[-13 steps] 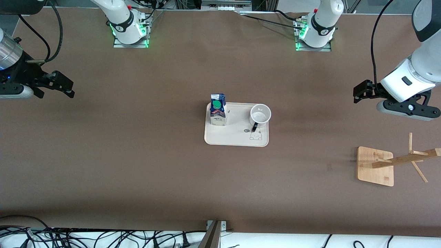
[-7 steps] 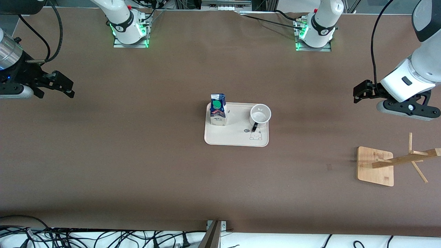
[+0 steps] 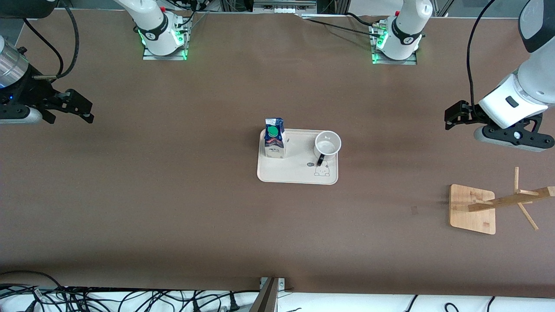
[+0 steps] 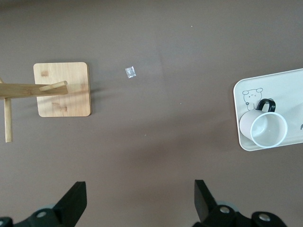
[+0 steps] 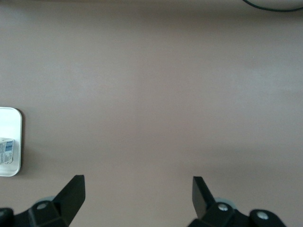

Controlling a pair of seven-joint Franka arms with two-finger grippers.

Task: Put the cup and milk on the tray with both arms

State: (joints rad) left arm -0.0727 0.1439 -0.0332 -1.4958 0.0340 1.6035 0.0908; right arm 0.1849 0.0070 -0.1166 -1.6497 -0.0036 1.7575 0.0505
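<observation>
Two grippers, each with two black fingers spread wide and holding nothing: the left gripper (image 3: 451, 117) hangs over bare table at the left arm's end, above the stretch between tray and rack, and the right gripper (image 3: 82, 110) hangs over bare table at the right arm's end; both arms wait, well apart from the tray. One cream tray (image 3: 295, 173) lies at the middle of the table. On it stand one milk carton (image 3: 274, 141), upright, green cap on its dark blue top, at the corner toward the right arm's end, and one white cup (image 3: 327, 144), upright, mouth up, black handle turned toward the front camera, at the corner toward the left arm's end. A small puppy drawing (image 4: 252, 97) marks the tray beside the cup; the lettering there and the carton's print are too small to read. One wooden rack (image 3: 472, 209) stands near the left arm's end, nearer to the front camera than the tray.
</observation>
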